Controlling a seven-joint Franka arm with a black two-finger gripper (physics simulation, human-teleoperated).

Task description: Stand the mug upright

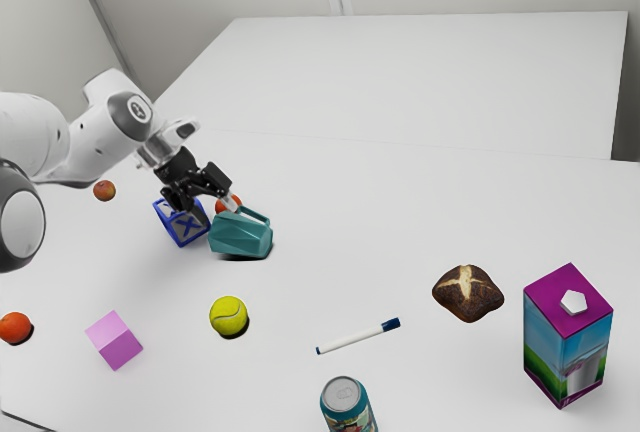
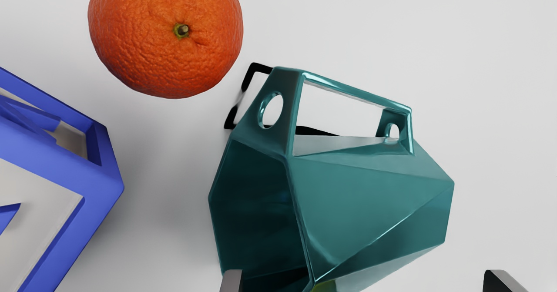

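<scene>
The mug [image 2: 370, 196] lies on its side on the table [image 1: 400, 202], handle [image 2: 357, 92] uppermost, mouth toward the blue-edged block [image 2: 102, 179]. The gripper [image 2: 363, 281] is over the mug with its fingers apart; nothing is clamped. Risk 1: one finger is near the mouth side, so closing off-centre may catch the rim and push or spin the mug. Risk 2: the glossy, slanted facets may offer poor seating, causing slip during lift or rotation. Risk 3: the block and the orange [image 2: 167, 35] are close by; a wide swing may strike the block or set the orange rolling. Risk 4: release before the base is flat may let the mug tip over. Markings: the block bears a blue "X" in the exterior view. The carton [image 1: 567, 337] and the can [image 1: 348, 410] carry printed artwork; no brand name is legible on either.
</scene>
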